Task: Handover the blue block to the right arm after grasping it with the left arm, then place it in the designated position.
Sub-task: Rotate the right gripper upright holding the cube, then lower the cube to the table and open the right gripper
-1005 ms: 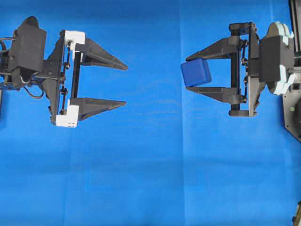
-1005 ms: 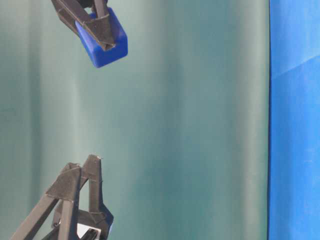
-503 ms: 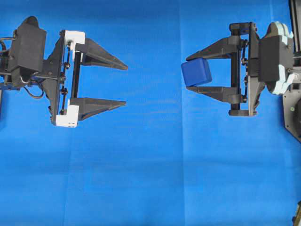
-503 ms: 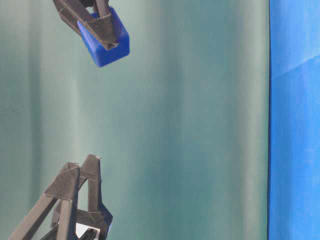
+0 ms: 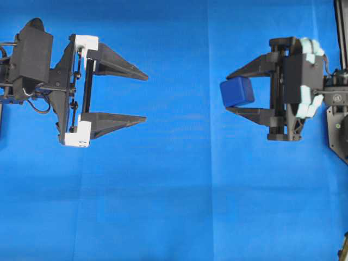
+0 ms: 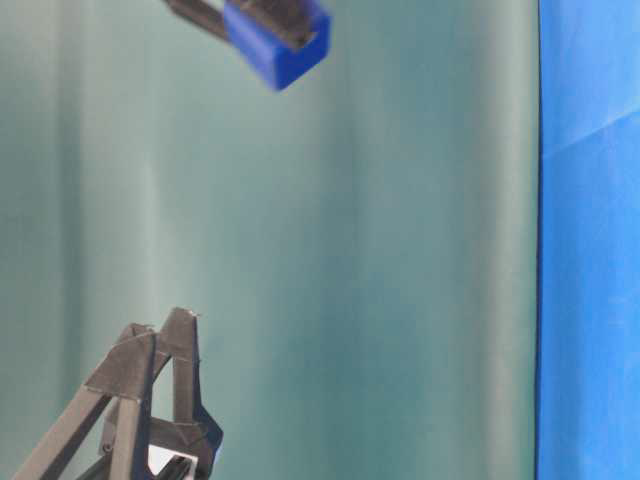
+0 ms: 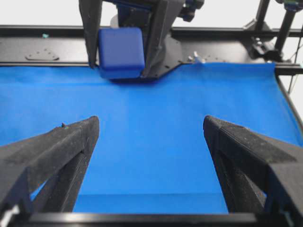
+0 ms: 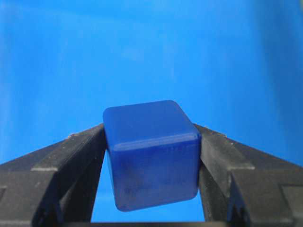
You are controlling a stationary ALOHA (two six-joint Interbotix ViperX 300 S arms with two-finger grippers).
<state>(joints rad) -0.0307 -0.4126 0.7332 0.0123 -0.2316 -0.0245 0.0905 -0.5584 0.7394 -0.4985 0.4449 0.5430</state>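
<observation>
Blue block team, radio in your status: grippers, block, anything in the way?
Left gripper open, empty. Right gripper shut on the small dark-blue cube, held above the bright blue cloth. Nothing between cube and cloth.

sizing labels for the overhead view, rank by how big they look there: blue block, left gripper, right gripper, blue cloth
1. blue cloth, fills the view
2. left gripper, open, and right gripper, shut on the block: too alike to rank
3. blue block, smallest

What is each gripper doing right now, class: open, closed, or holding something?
Left gripper: open, holding nothing.
Right gripper: closed on the blue block.
</observation>
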